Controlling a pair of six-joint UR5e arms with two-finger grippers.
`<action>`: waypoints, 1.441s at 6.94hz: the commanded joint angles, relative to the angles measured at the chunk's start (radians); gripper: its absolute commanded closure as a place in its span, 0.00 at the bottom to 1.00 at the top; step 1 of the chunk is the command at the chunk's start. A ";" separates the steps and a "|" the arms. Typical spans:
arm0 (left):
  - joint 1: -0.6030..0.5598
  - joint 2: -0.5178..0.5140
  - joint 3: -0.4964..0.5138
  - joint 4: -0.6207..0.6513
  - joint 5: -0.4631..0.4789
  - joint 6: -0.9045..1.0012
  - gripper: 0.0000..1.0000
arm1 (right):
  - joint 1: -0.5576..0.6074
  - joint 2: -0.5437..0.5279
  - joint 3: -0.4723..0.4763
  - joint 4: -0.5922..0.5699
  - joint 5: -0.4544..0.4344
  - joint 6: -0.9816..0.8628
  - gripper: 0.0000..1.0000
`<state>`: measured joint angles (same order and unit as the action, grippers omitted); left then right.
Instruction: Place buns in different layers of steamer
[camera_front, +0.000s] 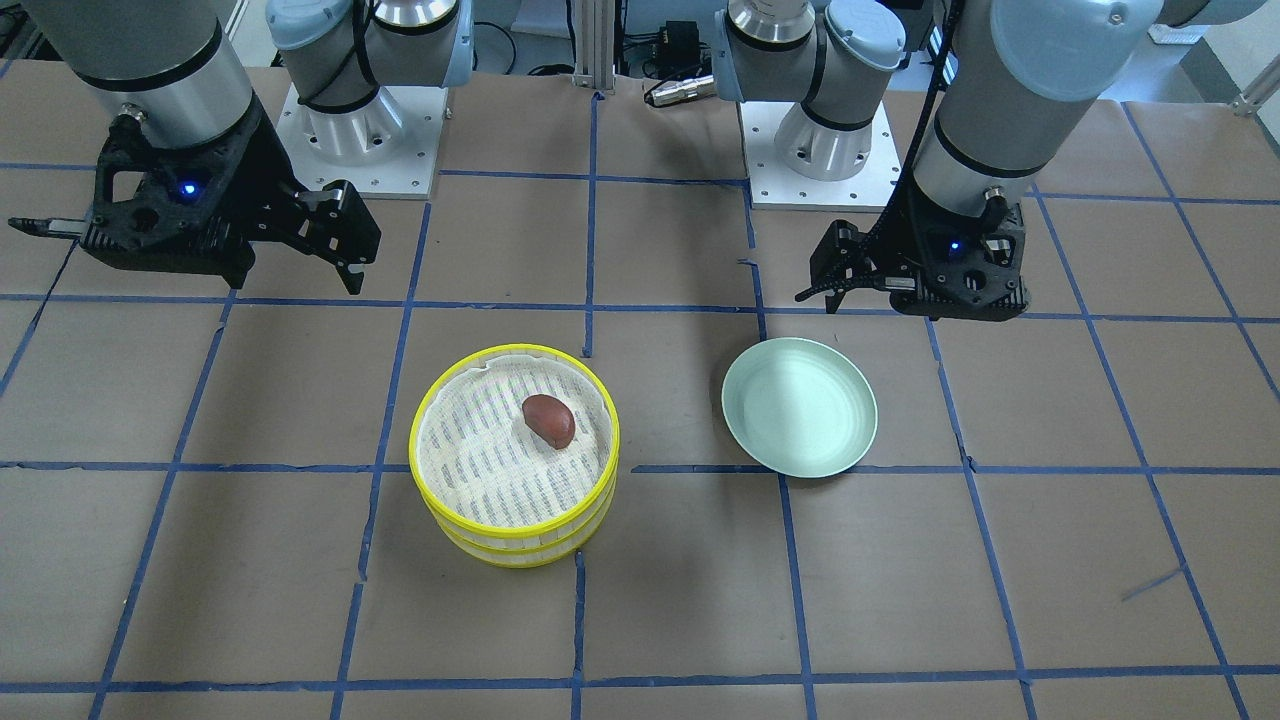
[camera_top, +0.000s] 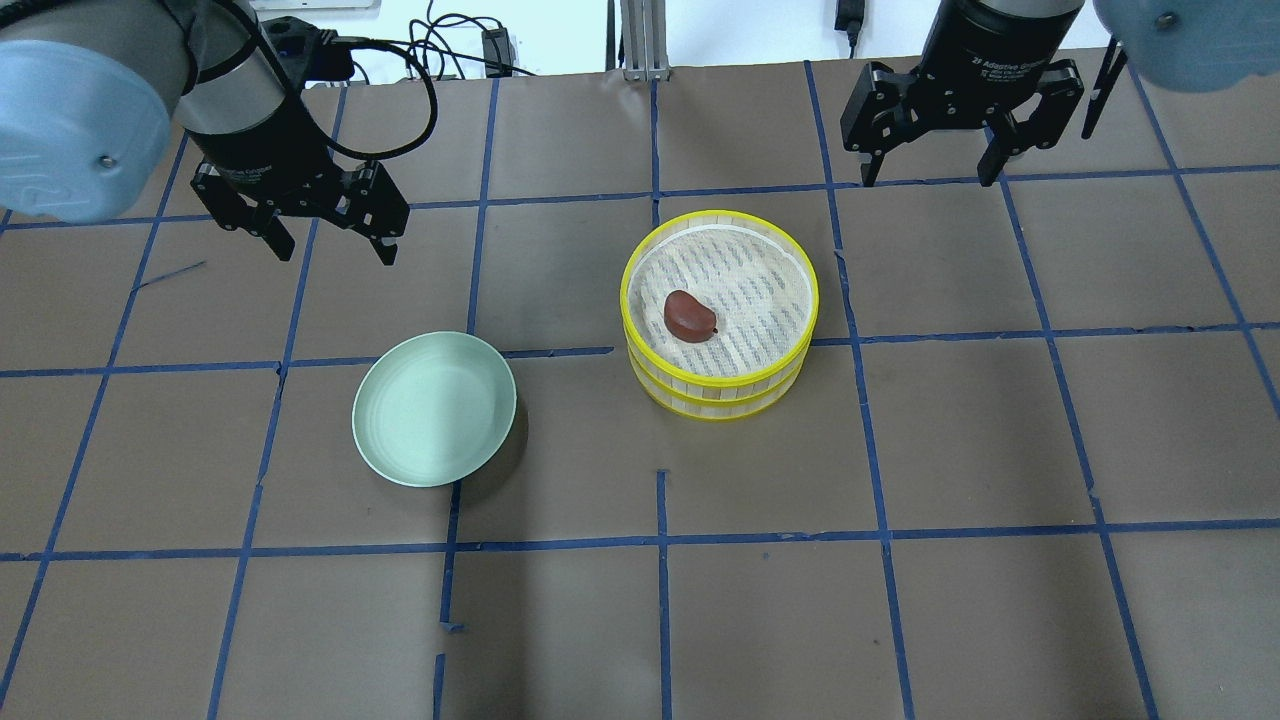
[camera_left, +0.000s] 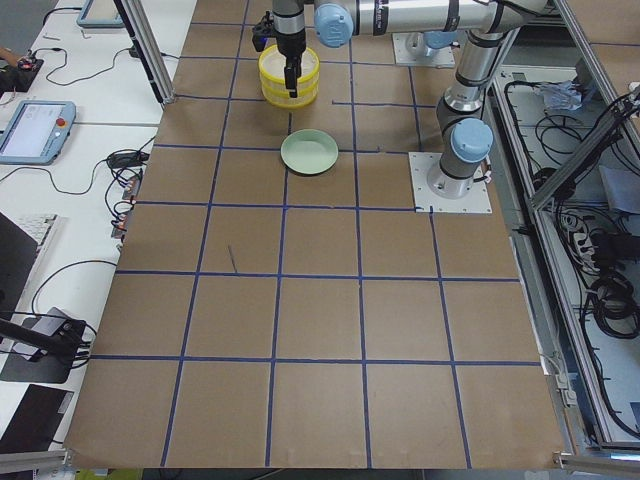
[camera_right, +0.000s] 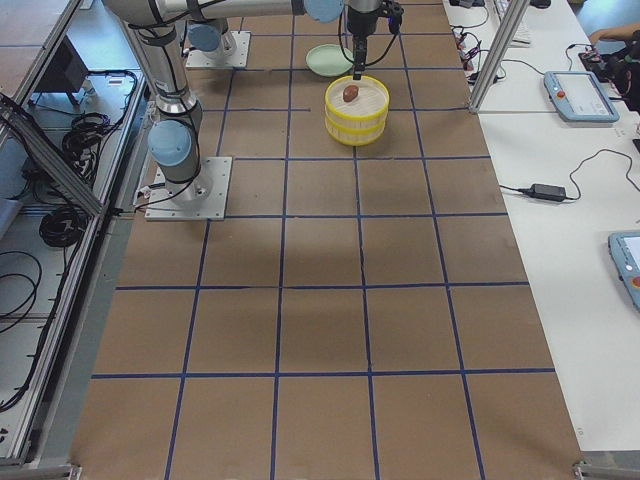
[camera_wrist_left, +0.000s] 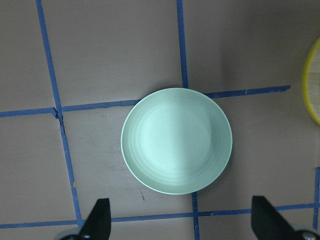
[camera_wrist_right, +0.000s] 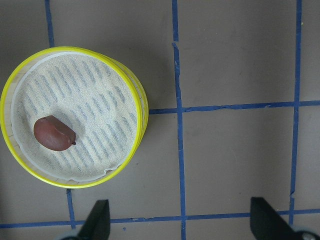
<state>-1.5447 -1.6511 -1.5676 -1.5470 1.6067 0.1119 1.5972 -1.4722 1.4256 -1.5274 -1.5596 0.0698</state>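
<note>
Both tools are released with nothing in them. The left tool (camera_top: 333, 248) hangs over the table above the pale green round plate (camera_top: 434, 409), and the right tool (camera_top: 930, 178) hangs just beyond the two stacked round steamer trays with yellow rims (camera_top: 720, 392). The reddish-brown egg-shaped bun (camera_top: 690, 315) lies on the top tray's white cloth liner. I can't see a white bun anywhere. My guess is it's in the lower tray under the top one, which is the point of stacking them. The plate has nothing on it. The brown paper table with blue tape lines (camera_top: 900, 600) shows nothing between either tool and the stack.
</note>
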 joint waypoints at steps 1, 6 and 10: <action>-0.009 0.001 -0.005 0.001 -0.007 0.000 0.00 | 0.000 0.000 0.001 -0.004 -0.002 0.001 0.00; -0.008 0.002 0.009 0.001 -0.042 0.002 0.00 | -0.002 0.000 0.003 -0.007 0.000 -0.001 0.00; -0.008 0.002 0.006 0.001 -0.044 0.002 0.00 | -0.002 0.000 0.002 -0.007 0.001 -0.001 0.00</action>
<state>-1.5529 -1.6490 -1.5605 -1.5462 1.5638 0.1135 1.5952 -1.4726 1.4276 -1.5338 -1.5599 0.0690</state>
